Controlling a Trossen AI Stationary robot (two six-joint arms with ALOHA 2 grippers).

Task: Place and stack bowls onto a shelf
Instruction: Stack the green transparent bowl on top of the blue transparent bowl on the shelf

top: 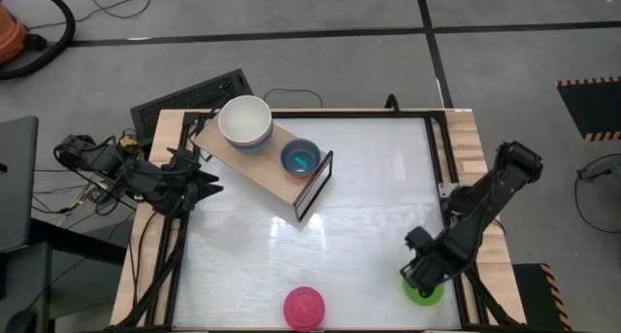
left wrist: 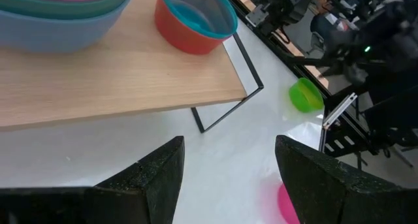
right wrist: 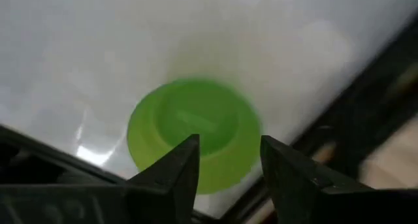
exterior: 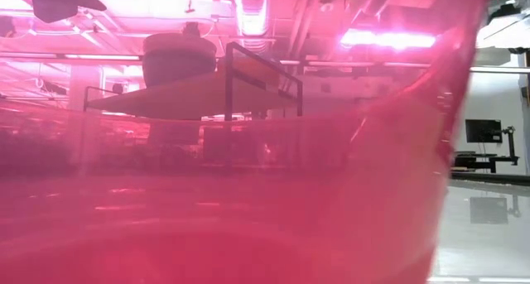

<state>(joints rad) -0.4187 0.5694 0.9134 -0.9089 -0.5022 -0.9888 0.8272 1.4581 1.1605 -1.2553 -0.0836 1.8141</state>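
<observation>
The shelf (top: 281, 173) stands at the table's far left. On its board rest a stack of bowls topped by a white one (top: 245, 122) and a teal bowl nested in a red one (top: 301, 159). A lime green bowl (right wrist: 192, 129) stands upright near the table's right near corner, also seen as the lime green bowl (top: 424, 293). My right gripper (right wrist: 228, 165) is open just above it, fingers on either side of its near rim. A magenta bowl (top: 304, 307) sits at the near edge. My left gripper (left wrist: 228, 178) is open beside the shelf's left end, holding nothing.
The magenta bowl (exterior: 248, 193) stands right before the low camera and fills its view; the shelf (exterior: 190, 93) shows dimly through it. A black slab (top: 194, 92) lies behind the table's far left corner. A black frame (top: 448, 149) runs along the table's right edge.
</observation>
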